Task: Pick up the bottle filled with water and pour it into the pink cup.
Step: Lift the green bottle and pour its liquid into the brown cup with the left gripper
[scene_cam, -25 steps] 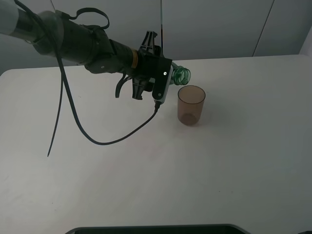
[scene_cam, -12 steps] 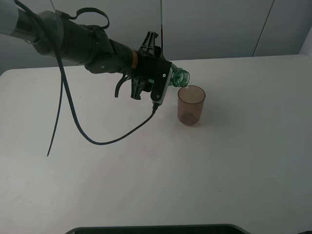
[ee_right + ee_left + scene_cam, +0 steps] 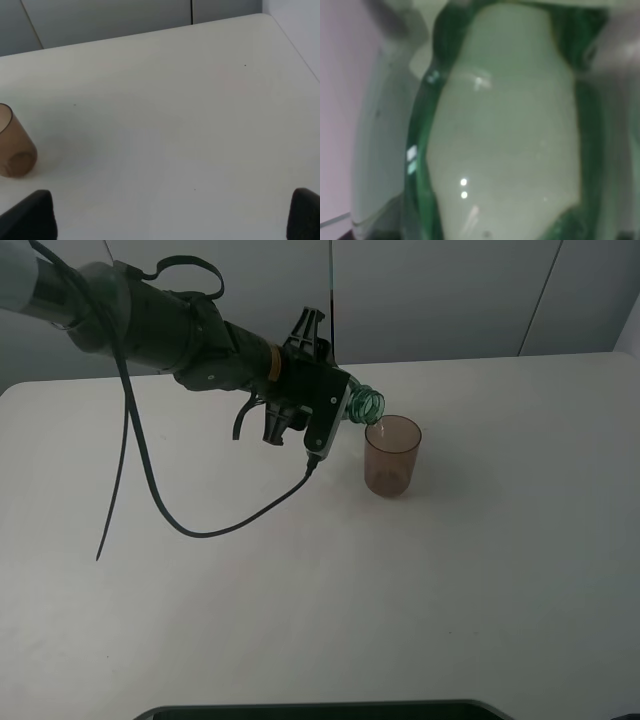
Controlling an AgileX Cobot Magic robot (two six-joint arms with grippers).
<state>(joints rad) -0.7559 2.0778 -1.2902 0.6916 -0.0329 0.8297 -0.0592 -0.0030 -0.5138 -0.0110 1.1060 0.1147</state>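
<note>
In the exterior high view my left gripper (image 3: pixel 338 406) is shut on the green see-through bottle (image 3: pixel 364 404), and the wrist housing hides most of the grip. The bottle is tipped steeply, its open threaded mouth pointing down just above the left rim of the pink cup (image 3: pixel 392 454). The cup stands upright on the white table (image 3: pixel 450 570). The bottle's green body (image 3: pixel 505 130) fills the left wrist view at close range. The right wrist view shows the pink cup (image 3: pixel 13 145) far off to one side, with my right gripper (image 3: pixel 170 216) open and empty over bare table.
A black cable (image 3: pixel 190 528) hangs in a loop from the left arm down over the table. A dark edge (image 3: pixel 320 708) runs along the table's front. Grey wall panels stand behind the table's far edge.
The left wrist has rolled further, so the bottle's mouth has dropped and turned down toward the cup's rim. The cup has not moved.
</note>
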